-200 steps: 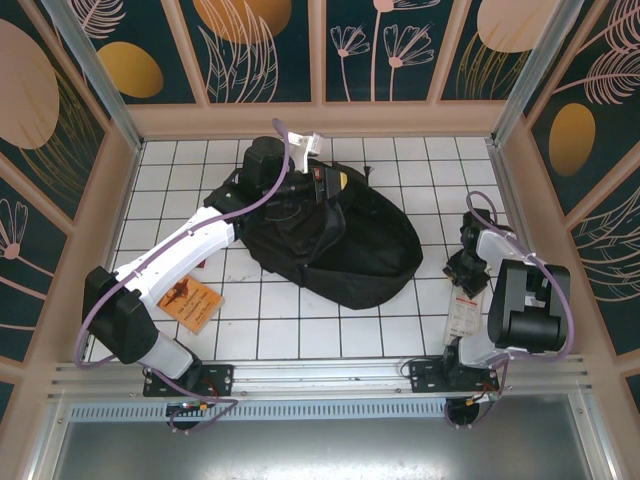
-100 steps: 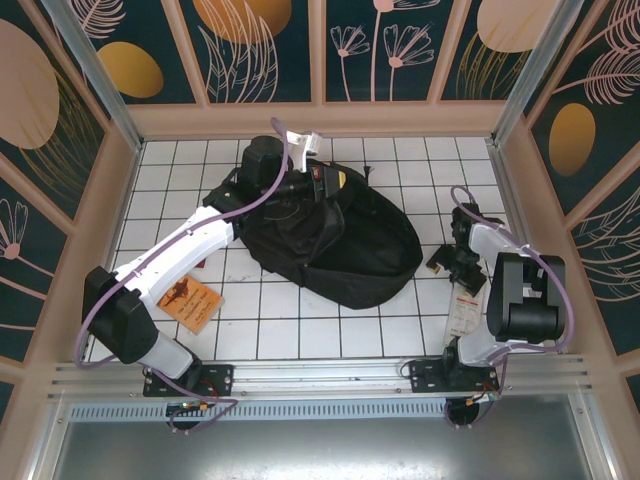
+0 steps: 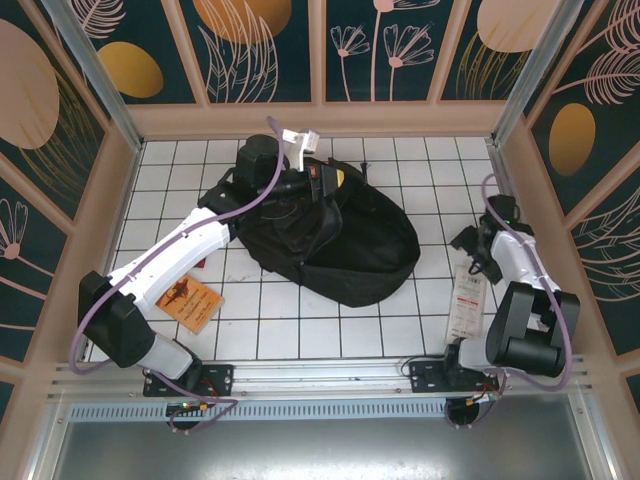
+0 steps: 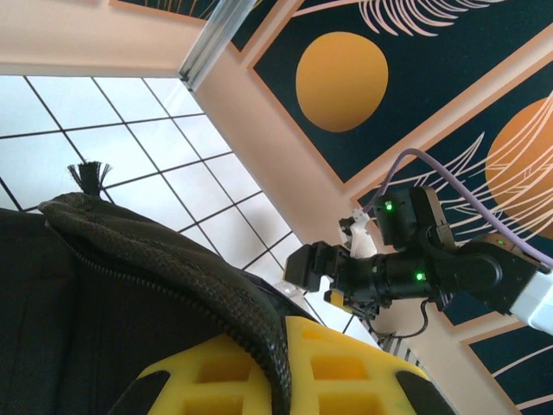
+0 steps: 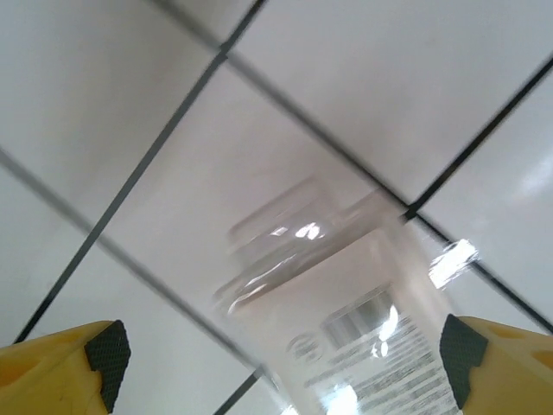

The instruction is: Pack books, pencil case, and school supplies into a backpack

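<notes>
our left gripper [image 4: 278,372] clamps the rim of the backpack [image 3: 350,250] in the middle of the table [image 3: 300,330]; our right gripper [image 5: 281,353] hangs open over a clear packet [image 3: 465,300] by the right edge.

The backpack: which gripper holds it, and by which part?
The left gripper is shut on the backpack, at the zipped rim of its opening. The right gripper is open, holding nothing.

We see a white tiled floor [image 3: 380,335] with dark grid lines, glossy under bright light. Dark blue walls [image 3: 260,50] with orange circles and pale leaves stand around it in beige frames [image 3: 320,118]. A metal rail [image 3: 320,375] edges the near side.
</notes>
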Tool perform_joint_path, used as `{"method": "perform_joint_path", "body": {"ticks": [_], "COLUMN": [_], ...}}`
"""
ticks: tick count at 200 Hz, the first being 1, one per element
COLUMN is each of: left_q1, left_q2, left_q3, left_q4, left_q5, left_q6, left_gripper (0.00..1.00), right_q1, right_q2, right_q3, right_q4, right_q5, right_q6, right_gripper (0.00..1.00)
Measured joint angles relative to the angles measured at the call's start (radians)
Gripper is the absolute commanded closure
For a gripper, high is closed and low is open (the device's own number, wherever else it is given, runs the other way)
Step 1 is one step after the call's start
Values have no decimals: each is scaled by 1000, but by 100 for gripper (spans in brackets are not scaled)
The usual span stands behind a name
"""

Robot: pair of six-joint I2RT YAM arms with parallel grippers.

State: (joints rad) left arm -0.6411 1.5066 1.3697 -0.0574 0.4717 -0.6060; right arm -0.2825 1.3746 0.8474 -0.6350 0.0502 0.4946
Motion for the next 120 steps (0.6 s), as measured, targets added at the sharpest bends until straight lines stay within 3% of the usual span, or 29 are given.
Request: {"method": "perform_joint_path", "body": {"ticks": [32,94,120], "left_q1": [0,2,2], "left_q2": [-5,-8,-8], "left_q3": [0,0,0], "left_q4": [-1,-3,-3], "left_q5": [0,1,4], "left_q6": [0,0,0], "left_gripper": [100,100,100], "right_q1": [-150,-161,-115], "right_q2": [80,85,74], "right_q3": [-58,-125,-142], "right_q4": [41,101,116], "right_q5": [-105,-165,-134], "right_q6": [32,29,27], "right_gripper": [1,1,1]}}
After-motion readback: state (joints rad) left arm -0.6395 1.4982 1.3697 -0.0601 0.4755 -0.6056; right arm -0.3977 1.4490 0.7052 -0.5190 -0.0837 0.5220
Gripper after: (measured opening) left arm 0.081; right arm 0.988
